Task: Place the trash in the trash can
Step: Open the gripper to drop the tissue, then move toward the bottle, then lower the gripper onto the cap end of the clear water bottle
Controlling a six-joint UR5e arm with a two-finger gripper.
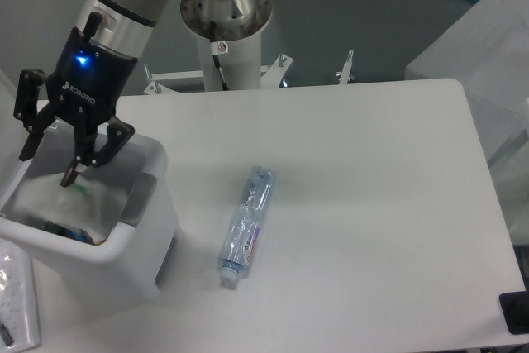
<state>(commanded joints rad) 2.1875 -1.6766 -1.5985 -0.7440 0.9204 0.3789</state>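
Gripper hangs wide open over the trash can, so the wrapper drops inside. Bottle lies on the surface, not picked up yet.

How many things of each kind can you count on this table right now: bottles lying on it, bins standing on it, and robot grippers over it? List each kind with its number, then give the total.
Bottles lying on the table: 1, the flattened clear bottle
Bins: 1, the white trash can
Grippers: 1, the gripper, open over the trash can
Total: 3
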